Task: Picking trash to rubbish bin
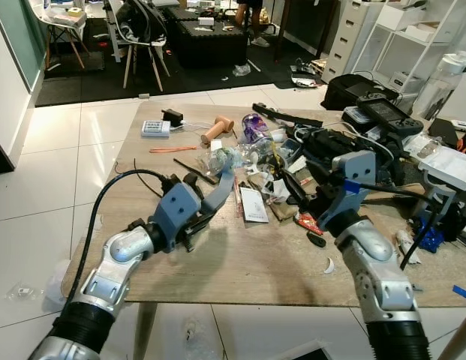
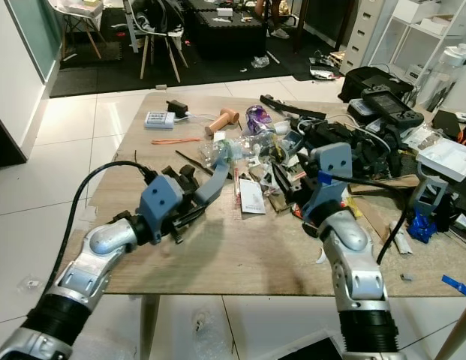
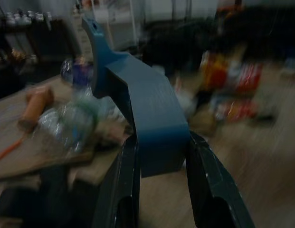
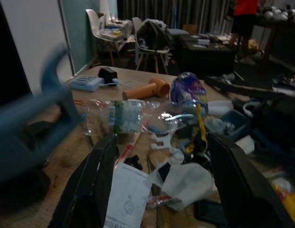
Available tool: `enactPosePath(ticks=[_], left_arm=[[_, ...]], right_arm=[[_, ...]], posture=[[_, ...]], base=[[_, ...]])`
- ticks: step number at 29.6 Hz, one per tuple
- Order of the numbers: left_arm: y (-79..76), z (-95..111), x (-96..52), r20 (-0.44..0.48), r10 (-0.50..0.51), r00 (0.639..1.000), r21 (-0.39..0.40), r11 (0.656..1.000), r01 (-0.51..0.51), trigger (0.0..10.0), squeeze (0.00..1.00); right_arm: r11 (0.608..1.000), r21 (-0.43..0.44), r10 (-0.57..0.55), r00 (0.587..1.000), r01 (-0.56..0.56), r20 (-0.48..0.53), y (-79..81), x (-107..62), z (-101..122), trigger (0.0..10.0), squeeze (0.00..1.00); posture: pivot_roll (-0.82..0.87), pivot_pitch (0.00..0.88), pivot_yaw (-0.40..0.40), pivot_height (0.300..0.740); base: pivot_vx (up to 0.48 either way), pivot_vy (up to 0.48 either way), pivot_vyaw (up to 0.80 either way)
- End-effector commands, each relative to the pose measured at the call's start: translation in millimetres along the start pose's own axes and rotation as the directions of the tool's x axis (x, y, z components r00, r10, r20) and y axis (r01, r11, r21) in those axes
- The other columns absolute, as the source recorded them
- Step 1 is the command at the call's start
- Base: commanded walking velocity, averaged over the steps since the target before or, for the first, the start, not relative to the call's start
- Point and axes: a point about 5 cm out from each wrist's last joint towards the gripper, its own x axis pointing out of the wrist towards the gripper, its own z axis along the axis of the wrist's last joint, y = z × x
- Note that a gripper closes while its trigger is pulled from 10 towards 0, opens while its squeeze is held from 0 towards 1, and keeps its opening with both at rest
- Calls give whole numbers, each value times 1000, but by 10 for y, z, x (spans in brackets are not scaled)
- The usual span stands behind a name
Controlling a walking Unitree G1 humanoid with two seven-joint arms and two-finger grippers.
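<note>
My left gripper is shut on a curved blue plastic piece and holds it up above the wooden table, left of the trash pile. In the left wrist view, the blue piece sits clamped between the two black fingers. My right gripper is open, its fingers spread wide just above the pile. Under it lie crumpled white paper and a white leaflet. A crushed clear bottle lies just beyond the blue piece.
The table's right half is crowded with cables, wrappers, a purple cup and black gear. A tan handle, a white adapter and an orange stick lie at the far left. Chairs stand beyond on the floor.
</note>
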Motion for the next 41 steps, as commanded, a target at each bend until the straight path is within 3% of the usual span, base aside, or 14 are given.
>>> enactPosePath(ticks=[1, 7, 8, 11, 13, 14, 15, 16, 17, 18, 21, 23, 26, 41], left_arm=[[-17, 61, -12, 47, 33, 998, -99, 995, -28, 0, 0], [154, 224, -25, 129, 254, 958, -292, 934, -208, 0, 0], [166, 247, -48, 139, 257, 956, -327, 923, -201, 0, 0], [170, 262, -64, 146, 255, 956, -350, 917, -191, 0, 0], [88, 332, -125, 210, 168, 963, -394, 916, -74, 0, 0], [53, 345, -150, 221, 134, 966, -393, 919, -38, 1804, 0], [32, 351, -165, 225, 115, 967, -392, 920, -18, 1804, 0], [32, 342, -169, 220, 116, 968, -381, 924, -24, 4118, 0], [34, 339, -173, 215, 120, 969, -377, 926, -31, 4118, 0], [52, 342, -161, 215, 150, 965, -388, 920, -57, 10000, 0], [125, 349, -132, 203, 244, 948, -394, 907, -149, 10000, 0], [207, 295, -101, 129, 320, 939, -225, 931, -286, 10000, 0], [228, 292, -96, 113, 325, 939, -186, 935, -302, 10000, 0], [214, 273, -99, 135, 381, 915, -204, 914, -351, 10000, 0]], right_arm=[[1000, 4, -31, 999, 31, -24, -41, -35, -73, 10000, 1000], [998, -57, -28, 999, 26, -24, 16, -27, -96, 10000, 949], [998, -52, -24, 999, 22, -25, 33, -21, -98, 10000, 0], [999, -48, -21, 999, 19, -27, 44, -16, -101, 10000, 0], [999, -47, 9, 1000, -10, -30, 103, -11, -114, 10000, 0], [999, -48, 19, 999, -20, -29, 128, -3, -114, 10000, 0], [999, -48, 24, 999, -26, -29, 143, 4, -115, 10000, 0], [999, -37, 21, 1000, -22, -16, 151, 14, -101, 10000, 0], [999, -30, 18, 1000, -18, -6, 156, 21, -92, 10000, 0], [1000, -26, 5, 1000, -5, 3, 152, 27, -79, 10000, 0], [1000, -27, -4, 1000, 4, 13, 167, 32, -67, 10000, 0], [998, -62, -14, 1000, 15, 17, 189, 30, -76, 10000, 0], [997, -72, -23, 1000, 25, 19, 211, 25, -90, 10000, 0], [997, -77, -12, 999, 14, 35, 273, 21, -87, 10000, 0]], posture=[[-99, 76, -48, 740], [-96, 78, -50, 740], [-93, 76, -51, 740], [-93, 76, -51, 740], [-90, 75, -53, 740], [-87, 76, -53, 740], [-87, 76, -53, 740], [-86, 75, -53, 740], [-86, 75, -53, 740], [-91, 75, -53, 740], [-91, 71, -53, 740], [-91, 71, -53, 740], [-87, 66, -52, 740], [-86, 41, -60, 740]], base=[[0, 0, 0], [0, 0, 0], [0, 0, 0], [0, 0, 0], [0, 0, 0], [0, 0, 0], [0, 0, 0], [0, 0, 0], [0, 0, 0], [0, 0, -800], [0, 0, -800], [0, 0, -800], [0, 0, -800], [0, 0, -800]])
